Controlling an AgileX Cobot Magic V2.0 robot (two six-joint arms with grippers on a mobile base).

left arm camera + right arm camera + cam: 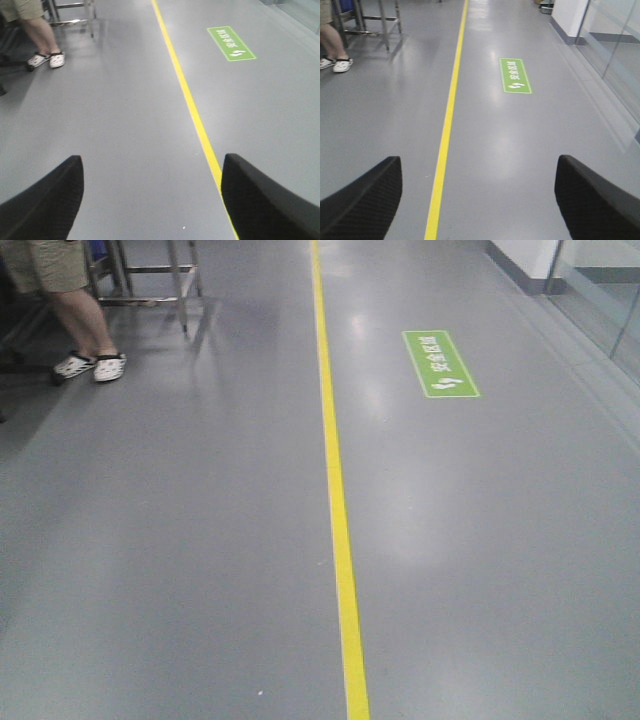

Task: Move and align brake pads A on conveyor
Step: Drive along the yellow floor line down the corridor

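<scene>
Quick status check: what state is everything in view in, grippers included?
Left gripper: open, empty.
Right gripper: open, empty.
Yellow floor line: straight, unbroken.
Green floor sign: flat on the floor, right of the line.
Person: standing, only legs in view.
Steel frame: upright on the floor.
Brake pads A, conveyor: not in view.

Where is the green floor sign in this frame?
In the front view the green sign lies at upper right, just right of the yellow line; the person's feet are across the line at upper left.

Three forward views, one shared yellow line [340, 510]
</scene>
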